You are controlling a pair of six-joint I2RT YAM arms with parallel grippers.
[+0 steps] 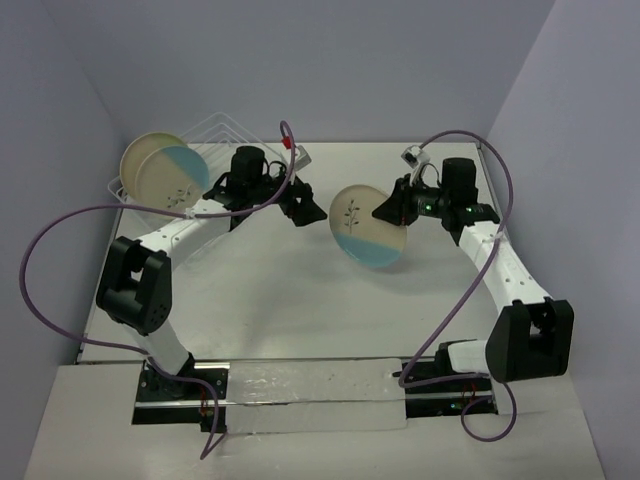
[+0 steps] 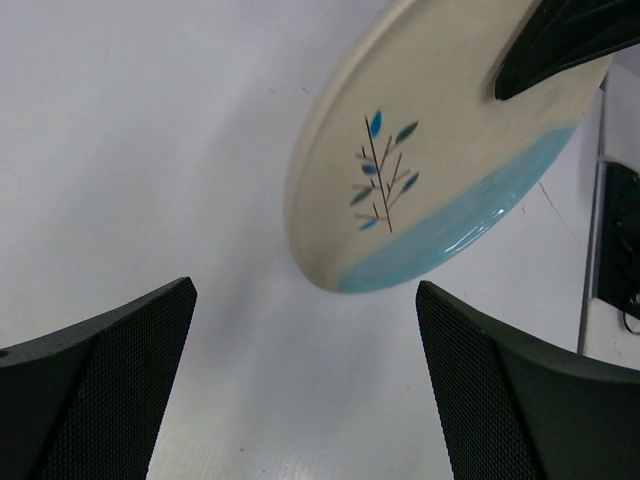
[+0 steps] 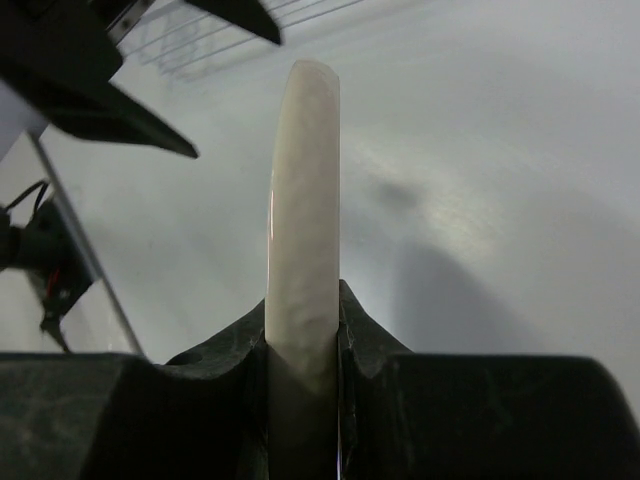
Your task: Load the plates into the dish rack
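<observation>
My right gripper [image 1: 392,208] is shut on the rim of a cream and light blue plate [image 1: 365,228] and holds it tilted above the table middle. In the right wrist view the plate [image 3: 302,200] shows edge-on between the jaws of the gripper [image 3: 303,330]. My left gripper [image 1: 308,212] is open and empty just left of that plate, apart from it; its view shows the plate [image 2: 430,150] ahead between its fingers [image 2: 110,370]. Two more plates, one cream [image 1: 140,160] and one cream and blue [image 1: 172,180], stand in the white wire dish rack [image 1: 225,135] at the back left.
The left arm [image 1: 190,220] reaches across in front of the rack. Purple cables [image 1: 60,235] loop off both arms. Grey walls close in the table on three sides. The arm bases stand on a strip at the near edge [image 1: 310,385].
</observation>
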